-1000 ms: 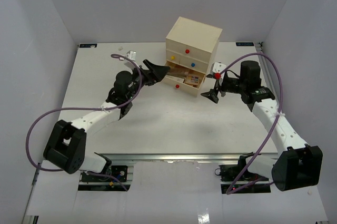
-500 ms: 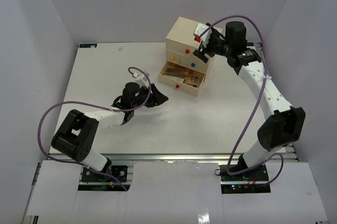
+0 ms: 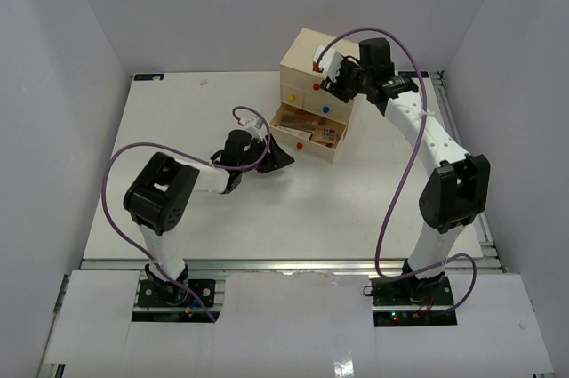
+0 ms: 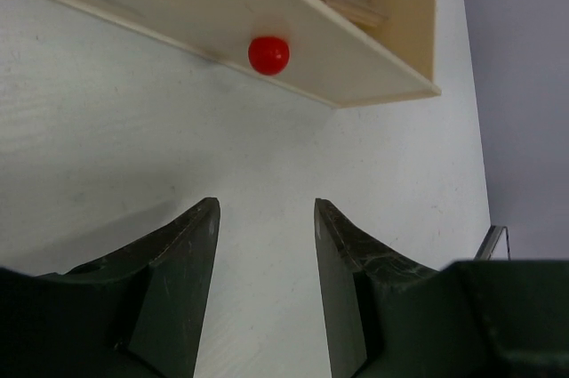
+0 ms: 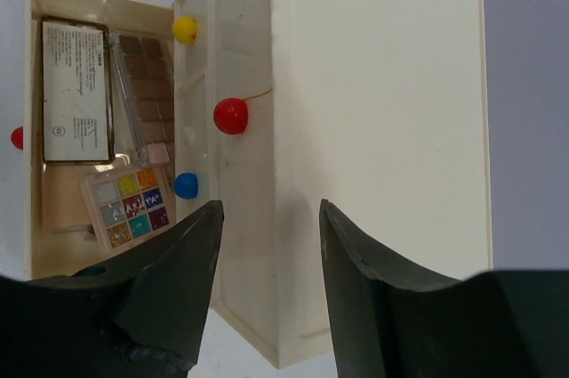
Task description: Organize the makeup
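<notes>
Makeup (image 5: 132, 207) lay in open bottom drawer (image 3: 320, 150) of chest (image 3: 311, 49), upper centre of top view. Left fingers (image 4: 182, 262), right fingers (image 5: 178, 262) stood half parted, holding nothing. Sorting judged nearly done; drawer not yet shut.

A white bench (image 3: 338, 209) is enclosed by pale walls (image 3: 80, 49) on three sides, and its surface is shown matte and faintly streaked in the left wrist view. A cream four-drawer chest (image 3: 324, 58) is set upright on it toward the far edge, right of centre, with its bottom drawer (image 3: 307, 136) pulled out over the surface toward the near left. A small white speck (image 3: 204, 82) is seen near the far edge, well apart from the chest, too small to be identified.
</notes>
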